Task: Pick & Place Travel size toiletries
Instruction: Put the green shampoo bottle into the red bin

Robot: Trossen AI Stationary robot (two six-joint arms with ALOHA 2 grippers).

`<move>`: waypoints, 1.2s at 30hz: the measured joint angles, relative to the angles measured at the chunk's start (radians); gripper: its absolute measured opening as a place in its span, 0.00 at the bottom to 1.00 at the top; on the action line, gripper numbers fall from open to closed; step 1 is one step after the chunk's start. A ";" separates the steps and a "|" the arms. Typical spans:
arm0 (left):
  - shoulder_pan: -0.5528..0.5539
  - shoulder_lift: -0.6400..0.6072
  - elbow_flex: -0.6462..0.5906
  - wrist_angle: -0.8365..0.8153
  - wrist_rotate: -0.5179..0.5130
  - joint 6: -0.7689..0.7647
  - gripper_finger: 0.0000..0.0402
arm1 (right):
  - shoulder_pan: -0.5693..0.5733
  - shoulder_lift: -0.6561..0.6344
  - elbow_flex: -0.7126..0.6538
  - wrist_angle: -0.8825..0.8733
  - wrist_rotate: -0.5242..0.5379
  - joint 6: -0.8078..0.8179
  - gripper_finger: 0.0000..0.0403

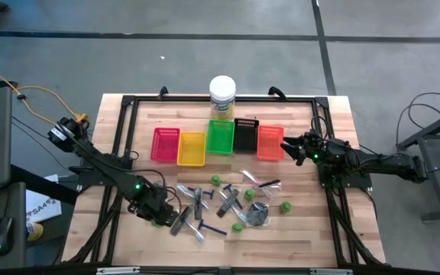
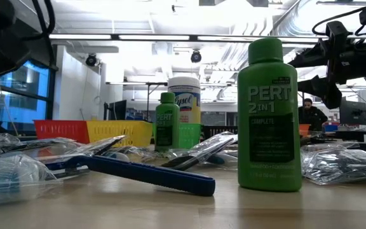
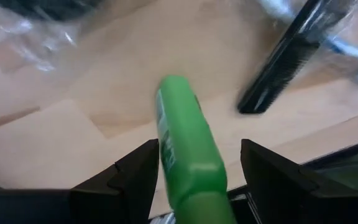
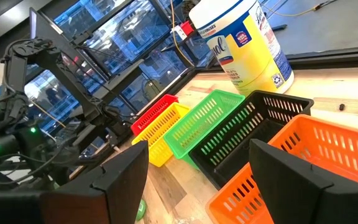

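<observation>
Green bottle lies between left gripper fingers, over table.

1. Both arms are dark, near-black, built of jointed segments with boxy housings at the joints.
2. Left arm: a small green light glows on a segment near the wrist; an orange-yellow cable runs to its base.
3. Right arm: dark cable loops trail by its outer end.
4. Left gripper and right gripper: matte black, angular, wedge-shaped fingers with flat faces.
</observation>
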 joint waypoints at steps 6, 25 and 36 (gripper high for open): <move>-0.001 0.002 0.089 -0.113 -0.045 0.039 0.54 | 0.000 0.000 0.000 0.000 0.000 0.000 0.66; -0.027 0.092 0.109 -0.120 -0.038 0.055 0.43 | 0.000 0.000 0.000 0.000 0.000 0.000 0.66; -0.024 0.092 0.109 -0.118 0.010 0.069 0.26 | 0.000 0.000 0.000 0.000 0.000 0.000 0.66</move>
